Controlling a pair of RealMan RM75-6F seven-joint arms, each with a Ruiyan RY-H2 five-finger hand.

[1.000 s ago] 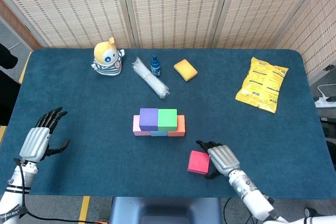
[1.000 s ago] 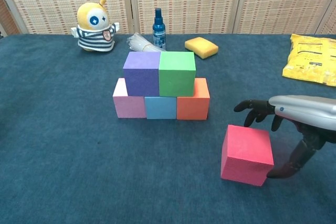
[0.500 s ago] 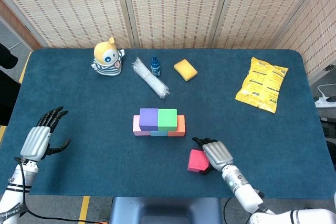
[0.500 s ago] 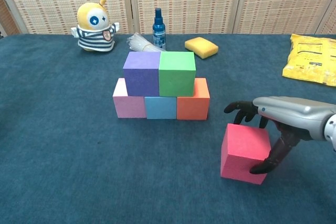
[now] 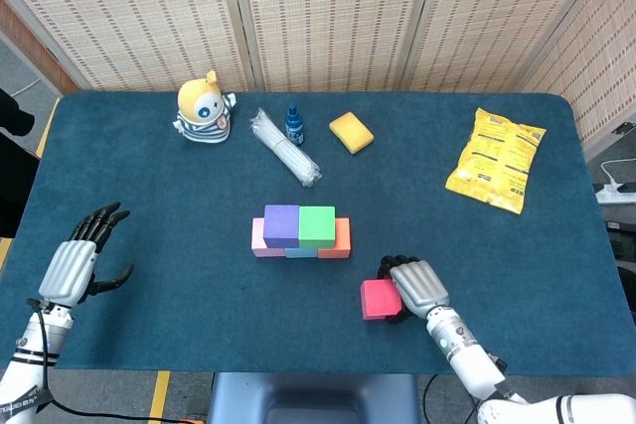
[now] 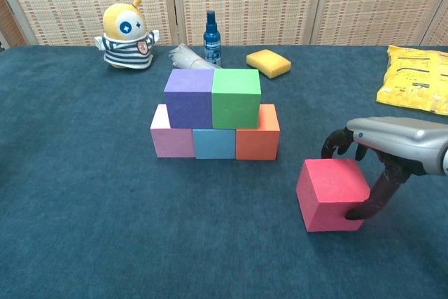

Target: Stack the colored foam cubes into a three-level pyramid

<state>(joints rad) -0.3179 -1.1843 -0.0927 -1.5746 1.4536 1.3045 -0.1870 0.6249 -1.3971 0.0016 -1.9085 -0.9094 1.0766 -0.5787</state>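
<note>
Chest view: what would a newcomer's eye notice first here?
First, the two-level block stack at the table's center, purple and green cubes on a pink, blue and orange row. Next, the red cube on the cloth to its right, with the right robot hand wrapped around it. The yellow plush toy stands at the back left.

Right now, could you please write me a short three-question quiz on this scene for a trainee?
1. True or false: the square red foam cube already sits on top of the stack.
2. Multiple choice: which two cubes form the second level? A) pink and orange B) purple foam cube and green foam cube C) blue and red
3. Fill in: the robot's right hand is closing around the ____ cube, while the left hand holds nothing.

Key
1. False; it rests on the dark blue table cloth, right of the stack.
2. B
3. red
</note>
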